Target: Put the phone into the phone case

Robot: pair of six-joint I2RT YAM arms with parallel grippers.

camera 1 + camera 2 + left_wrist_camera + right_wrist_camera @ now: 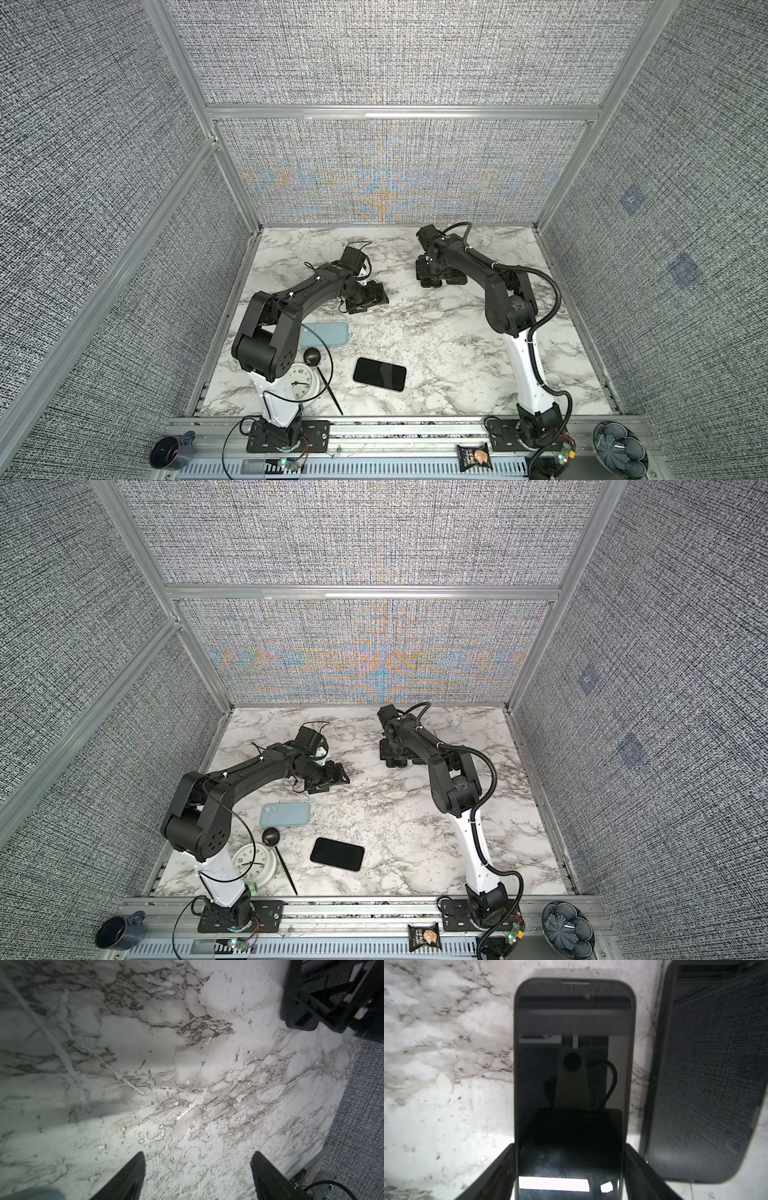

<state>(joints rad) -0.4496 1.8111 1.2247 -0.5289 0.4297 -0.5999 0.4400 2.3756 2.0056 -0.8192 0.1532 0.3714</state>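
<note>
1. Your marble worktop [415,332] carries most things.
2. Your left arm [307,291] stretches to mid-worktop. Its jaws stand wide apart over bare marble and hold nothing.
3. Your right arm [494,286] stretches to the back. Its jaws straddle a dark phone [574,1064] lying flat, close against its sides; you cannot tell whether they clamp it.
4. The pale blue phone case [286,815] lies front left, by the left arm's elbow.
5. A black phone [337,854] lies near the case, not touching it.
</note>
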